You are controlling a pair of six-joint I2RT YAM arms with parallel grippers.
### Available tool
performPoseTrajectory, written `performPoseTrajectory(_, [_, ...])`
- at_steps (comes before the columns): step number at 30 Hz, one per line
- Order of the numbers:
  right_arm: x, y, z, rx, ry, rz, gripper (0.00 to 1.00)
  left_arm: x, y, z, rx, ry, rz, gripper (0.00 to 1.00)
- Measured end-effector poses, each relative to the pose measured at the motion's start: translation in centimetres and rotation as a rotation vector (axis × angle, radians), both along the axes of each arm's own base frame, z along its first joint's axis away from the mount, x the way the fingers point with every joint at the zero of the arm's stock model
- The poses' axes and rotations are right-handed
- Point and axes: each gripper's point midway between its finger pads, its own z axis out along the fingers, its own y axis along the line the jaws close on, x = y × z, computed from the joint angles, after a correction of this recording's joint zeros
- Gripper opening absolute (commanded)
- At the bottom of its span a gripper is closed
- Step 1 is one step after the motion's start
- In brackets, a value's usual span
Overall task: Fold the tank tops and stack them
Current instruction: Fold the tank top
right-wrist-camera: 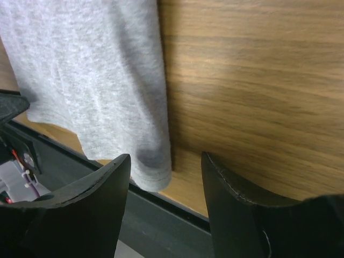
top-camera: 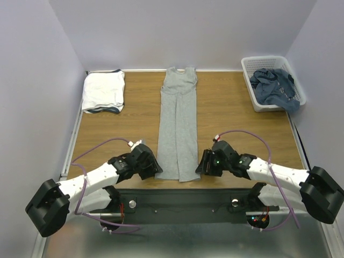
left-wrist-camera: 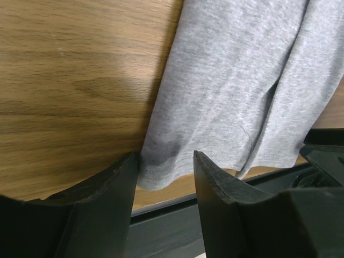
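Left tool [left-wrist-camera: 166, 158], right tool [right-wrist-camera: 166, 157], both apart, flanking grey tank top [top-camera: 177, 123] hem at table [top-camera: 242, 134] edge

Frames the near hem corner of the grey tank top [right-wrist-camera: 91, 80] between the parted fingers of the right pincer [right-wrist-camera: 165, 158], closer to the left-hand finger. Shows wood-grain worktop [right-wrist-camera: 258, 80] right of the tank top and a dark rail [right-wrist-camera: 161, 226] just below its hem.

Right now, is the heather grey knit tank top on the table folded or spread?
Partly folded: the heather grey knit tank top lies as a long narrow strip, sides turned in, not folded across.
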Motion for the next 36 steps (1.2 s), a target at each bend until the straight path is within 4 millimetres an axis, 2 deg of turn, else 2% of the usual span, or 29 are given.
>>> performPoseTrajectory(4, [-0.8,0.6,0.0,0.007,0.015,0.014,0.61,0.0,-0.4,-0.1,-0.018,0.006,-0.009,0.51])
performPoseTrajectory(9, [-1.5,1.1,-0.2,0.010,0.036,0.021,0.56,-0.2,-0.7,-0.3,-0.029,0.017,-0.019,0.41])
performPoseTrajectory(12, [-1.5,1.2,-0.4,0.010,0.048,0.012,0.51,-0.4,-0.7,-0.5,-0.035,0.023,-0.021,0.32])
performPoseTrajectory(13, [-1.5,1.3,-0.5,0.011,0.053,0.010,0.49,-0.5,-0.7,-0.6,-0.037,0.027,-0.023,0.25])
performPoseTrajectory(16, [-1.4,1.6,-0.8,0.009,0.062,0.009,0.31,-0.8,-0.7,-0.9,-0.039,0.039,-0.026,0.12])
performPoseTrajectory(17, [-1.3,1.7,-1.0,0.003,0.067,0.008,0.22,-0.9,-0.7,-0.9,-0.042,0.041,-0.028,0.02])
performPoseTrajectory(18, [-1.3,1.7,-1.1,-0.002,0.070,0.008,0.18,-0.9,-0.8,-0.9,-0.044,0.042,-0.028,0.00])
performPoseTrajectory(24, [-1.3,1.1,-1.4,-0.052,0.069,0.015,0.08,-1.9,-1.5,-0.8,-0.051,0.047,-0.068,0.00])
performPoseTrajectory(28, [-1.6,0.4,-0.2,-0.084,0.045,0.034,0.07,-4.5,-2.8,-0.8,-0.054,0.072,-0.149,0.00])
performPoseTrajectory(32, [-3.3,0.2,1.5,-0.073,0.022,0.080,0.06,-7.2,-3.5,-0.7,-0.059,0.111,-0.213,0.00])
performPoseTrajectory(36, [-6.2,0.6,1.8,-0.078,0.042,0.142,0.06,-8.5,-3.6,-0.2,-0.072,0.132,-0.226,0.00])
